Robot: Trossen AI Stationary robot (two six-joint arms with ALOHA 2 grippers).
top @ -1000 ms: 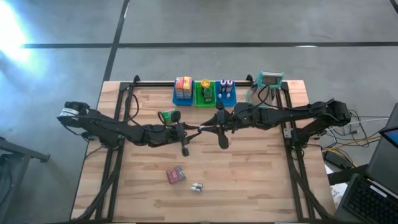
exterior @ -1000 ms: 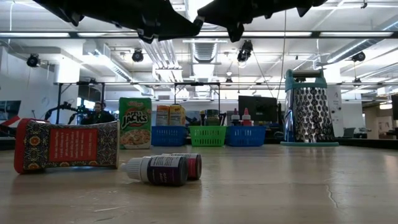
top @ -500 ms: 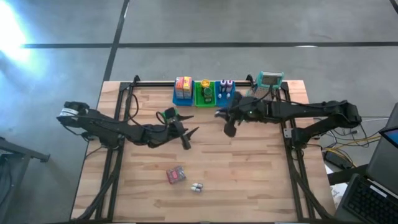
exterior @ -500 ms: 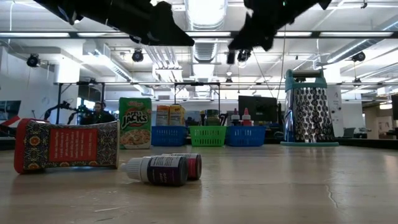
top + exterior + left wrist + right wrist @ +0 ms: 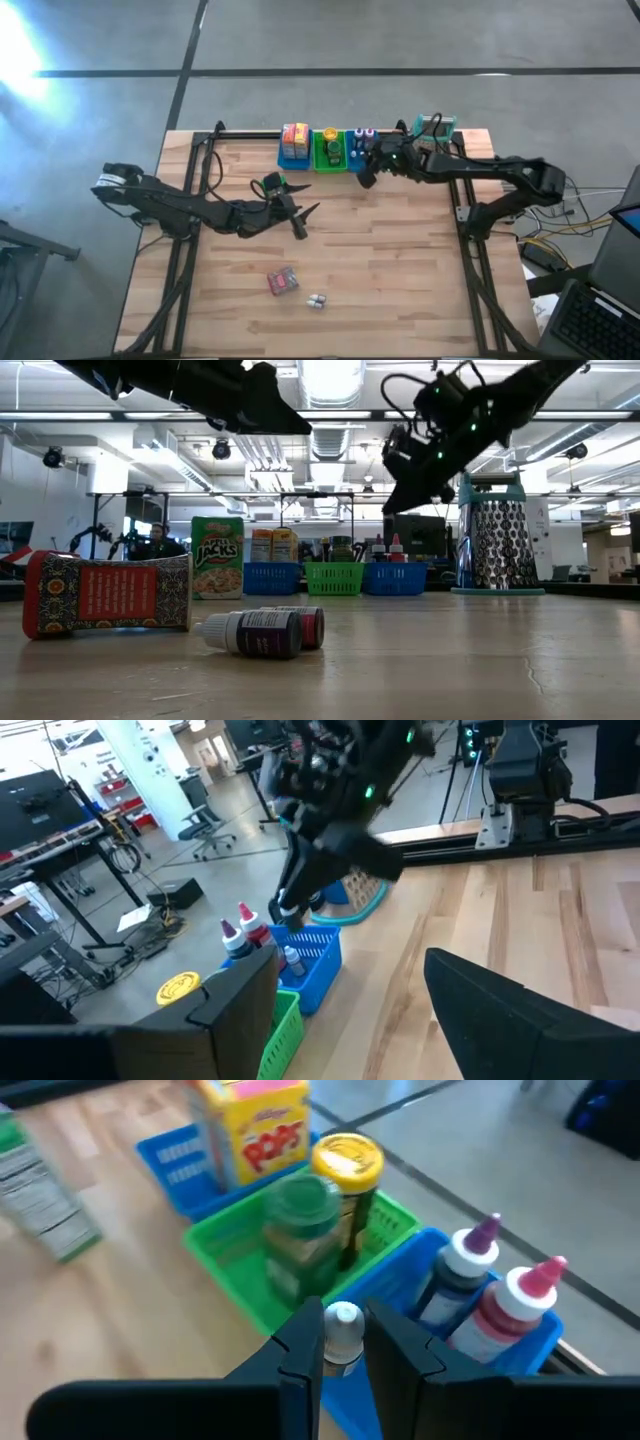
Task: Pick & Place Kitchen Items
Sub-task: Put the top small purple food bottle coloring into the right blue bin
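Note:
My right gripper (image 5: 366,178) hangs over the near wall of the right-hand blue bin (image 5: 362,152) at the table's far edge, shut on a small white-capped bottle (image 5: 344,1327). That bin holds a purple-capped bottle (image 5: 466,1272) and a red-capped bottle (image 5: 512,1315). My left gripper (image 5: 303,219) stands open in mid-air left of the table's middle, nothing between its fingers. A red patterned packet (image 5: 283,281) and small bottles (image 5: 316,301) lie on their sides near the front. My right gripper pinches the small bottle between its two fingers; the white cap (image 5: 344,1320) shows between the fingertips and the fingers hide the body. The fingers slant down toward the table's far edge. The bottle is lifted clear, just above the blue bin's near wall (image 5: 352,1400).
A green bin (image 5: 329,151) with jars and a left blue bin (image 5: 293,150) with yellow-red boxes stand beside the right-hand one. A green cereal box (image 5: 270,186) stands by my left gripper. A metal grater (image 5: 436,128) stands at the far right.
The two grippers were together over the table's middle. My left gripper has opened, let go and turned its wrist. My right gripper has gone toward the table's far edge and down with the small bottle, tipping its fingers downward over the right-hand blue bin.

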